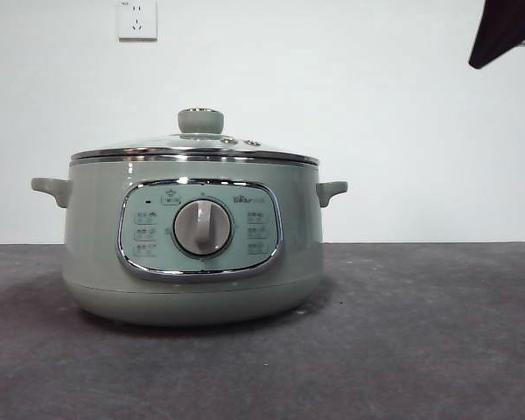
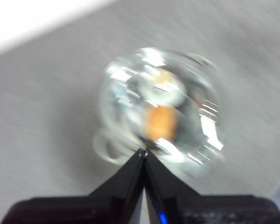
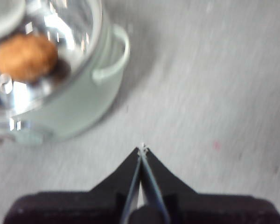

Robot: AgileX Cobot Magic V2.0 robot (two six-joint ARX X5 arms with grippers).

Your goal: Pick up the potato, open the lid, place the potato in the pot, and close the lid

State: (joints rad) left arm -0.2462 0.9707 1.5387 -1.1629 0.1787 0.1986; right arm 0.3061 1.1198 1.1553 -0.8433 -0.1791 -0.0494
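Note:
The pale green pot [image 1: 192,254] stands on the grey table with its glass lid [image 1: 195,147] on top, knob [image 1: 200,120] upright. The orange-brown potato [image 3: 25,57] lies inside the pot, seen through the lid; it also shows blurred in the left wrist view [image 2: 161,122]. My left gripper [image 2: 143,151] is shut and empty, high above the pot [image 2: 163,109]. My right gripper [image 3: 142,148] is shut and empty above the bare table beside the pot's side handle [image 3: 113,58]. A black arm tip [image 1: 503,31] shows at the front view's top right corner.
A white wall with a socket [image 1: 137,19] stands behind the table. The grey tabletop [image 1: 420,332] stretches around the pot.

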